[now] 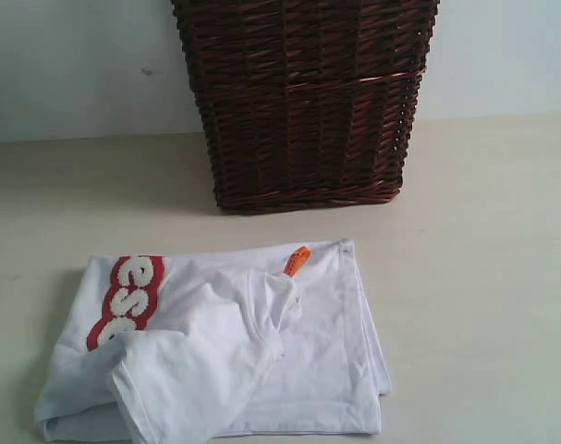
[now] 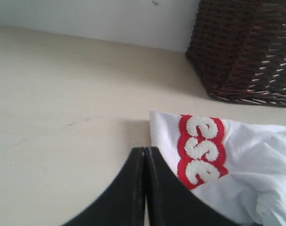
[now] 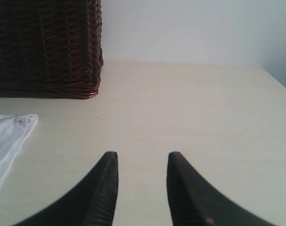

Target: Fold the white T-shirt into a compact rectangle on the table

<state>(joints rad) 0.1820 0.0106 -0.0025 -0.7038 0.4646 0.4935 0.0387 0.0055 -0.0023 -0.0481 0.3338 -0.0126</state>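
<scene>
With the left gripper pinched shut on nothing near the lettering and the right gripper half-spread and empty over bare table, both apparently standing clear, the white T-shirt lies wrinkled and roughly rectangular, a sleeve flopped across it, between the wicker basket and the table's near edge.

You see a white T-shirt with fuzzy white letters outlined in red, and a small orange tag. The woven wicker basket is dark brown. The counter is pale cream and the wall is off-white.
</scene>
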